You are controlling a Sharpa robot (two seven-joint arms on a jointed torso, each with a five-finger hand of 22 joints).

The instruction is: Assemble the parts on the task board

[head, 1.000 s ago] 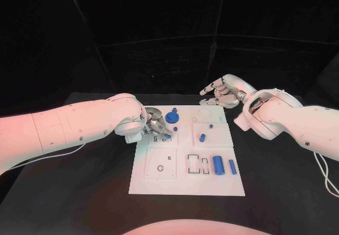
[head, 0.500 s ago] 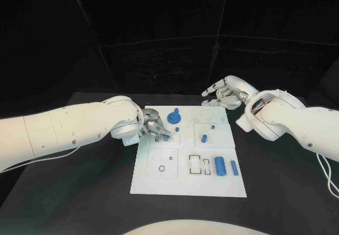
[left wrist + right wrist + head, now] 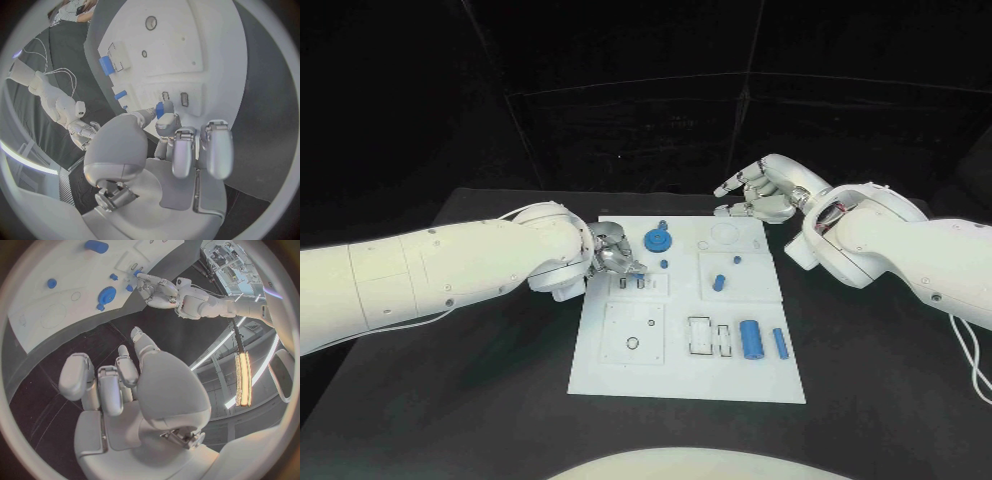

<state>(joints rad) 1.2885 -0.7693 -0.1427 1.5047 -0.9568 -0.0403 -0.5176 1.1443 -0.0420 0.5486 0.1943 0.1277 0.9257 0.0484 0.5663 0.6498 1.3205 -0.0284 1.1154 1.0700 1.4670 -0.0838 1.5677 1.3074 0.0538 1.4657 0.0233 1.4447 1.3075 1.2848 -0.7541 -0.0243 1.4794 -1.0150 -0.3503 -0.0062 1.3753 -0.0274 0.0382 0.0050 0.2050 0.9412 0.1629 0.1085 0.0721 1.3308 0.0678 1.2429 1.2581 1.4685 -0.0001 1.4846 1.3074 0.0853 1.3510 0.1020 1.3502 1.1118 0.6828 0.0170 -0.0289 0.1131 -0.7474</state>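
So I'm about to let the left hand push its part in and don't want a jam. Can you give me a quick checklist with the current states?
1. Left hand holds a small blue part at its fingertips: ok.
2. Part is close over the two small slots: ok.
3. Part is square to a slot: cannot tell.
4. Slots are free of other parts: ok.
5. Right hand is off the board, at its far edge: ok.
6. Blue gear is apart from the left hand: ok.
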